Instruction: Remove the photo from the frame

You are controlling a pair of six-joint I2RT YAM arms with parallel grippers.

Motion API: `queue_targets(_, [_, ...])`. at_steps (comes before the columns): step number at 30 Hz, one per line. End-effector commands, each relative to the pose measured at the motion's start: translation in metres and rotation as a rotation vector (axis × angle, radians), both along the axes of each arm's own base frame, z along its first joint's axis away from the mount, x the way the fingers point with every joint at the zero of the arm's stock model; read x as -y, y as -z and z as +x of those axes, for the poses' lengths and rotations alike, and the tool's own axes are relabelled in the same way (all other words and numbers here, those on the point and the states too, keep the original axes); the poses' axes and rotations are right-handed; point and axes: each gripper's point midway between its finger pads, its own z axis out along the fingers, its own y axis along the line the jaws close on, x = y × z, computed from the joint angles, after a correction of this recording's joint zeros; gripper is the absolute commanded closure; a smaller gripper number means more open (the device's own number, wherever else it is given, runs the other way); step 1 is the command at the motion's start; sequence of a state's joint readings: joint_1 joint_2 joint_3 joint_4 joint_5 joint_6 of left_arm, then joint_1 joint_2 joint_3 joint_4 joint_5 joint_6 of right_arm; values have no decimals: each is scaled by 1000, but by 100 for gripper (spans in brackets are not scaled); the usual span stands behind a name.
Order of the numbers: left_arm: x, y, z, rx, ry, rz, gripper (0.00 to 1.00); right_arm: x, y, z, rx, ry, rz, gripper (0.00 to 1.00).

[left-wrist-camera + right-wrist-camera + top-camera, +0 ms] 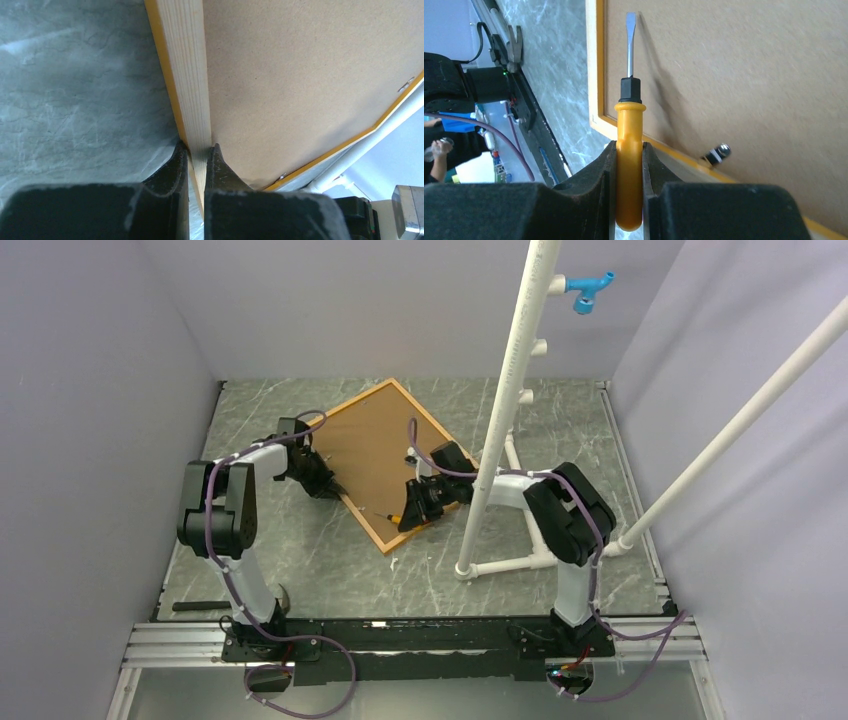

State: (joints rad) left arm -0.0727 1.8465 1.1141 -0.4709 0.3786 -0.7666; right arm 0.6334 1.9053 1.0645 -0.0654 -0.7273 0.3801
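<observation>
Here, left fingers [172, 172] clamp the one frame [192, 75], right fingers [591, 182] the one screwdriver [629, 150].

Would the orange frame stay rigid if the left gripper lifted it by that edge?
Probably rigid: the frame has a wooden rail and a flat backing board. Thin, so likely light. Pinched by the left gripper at one edge only, it may pivot or droop.

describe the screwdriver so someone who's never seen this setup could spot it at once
On the grey marbled table a big orange frame lies with its brown backing board up. By its nearest corner the right gripper is shut on the screwdriver. It is the only small tool there, with a stubby orange-yellow handle, a black collar and a flat steel blade.
</observation>
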Motion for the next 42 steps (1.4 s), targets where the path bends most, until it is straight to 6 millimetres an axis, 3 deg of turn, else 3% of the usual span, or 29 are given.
queue_targets(1, [10, 2, 12, 100, 99, -61, 100, -24, -8, 6, 20, -26, 41, 100])
queue_targets(6, [14, 13, 7, 65, 62, -124, 100, -34, -1, 8, 7, -40, 30, 100])
queue_targets(11, [10, 11, 11, 76, 33, -133, 100, -36, 5, 11, 0, -20, 5, 100])
queue_targets(25, [10, 11, 5, 70, 8, -141, 100, -38, 23, 47, -20, 182, -117, 100])
queue_targets(30, [8, 8, 8, 86, 10, -121, 100, -56, -11, 50, 19, 121, 17, 100])
queue_targets(35, [7, 6, 10, 101, 13, -114, 100, -53, -52, 65, 82, 116, 132, 100])
queue_targets(38, [5, 5, 11, 103, 17, -102, 100, -36, -68, 72, 83, 137, 193, 100])
queue_targets(42, [0, 4, 14, 108, 36, -62, 100, -3, -69, 78, 111, 180, 194, 100])
